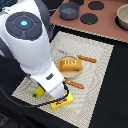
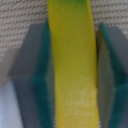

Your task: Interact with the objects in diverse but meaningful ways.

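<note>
The arm fills the left of the exterior view, low over the woven mat [image 1: 95,60] on the surface. The pincer [image 2: 72,75] has its pads [image 2: 46,75] flanking the banana [image 2: 72,60], apparently clamped on it. A slick, narrow toy could slip or twist out on lifting.

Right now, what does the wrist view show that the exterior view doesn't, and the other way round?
Only the wrist view shows the grasp itself: the green-padded fingers sit on either side of the yellow banana, pressed close against it, with its green tip just visible.

Only the exterior view shows the surroundings: the bread loaf, the yellow red-labelled box, a grey-blue pot on the brown board, and the white arm, which hides the gripper there.

Both show the banana and the woven mat under it.
</note>
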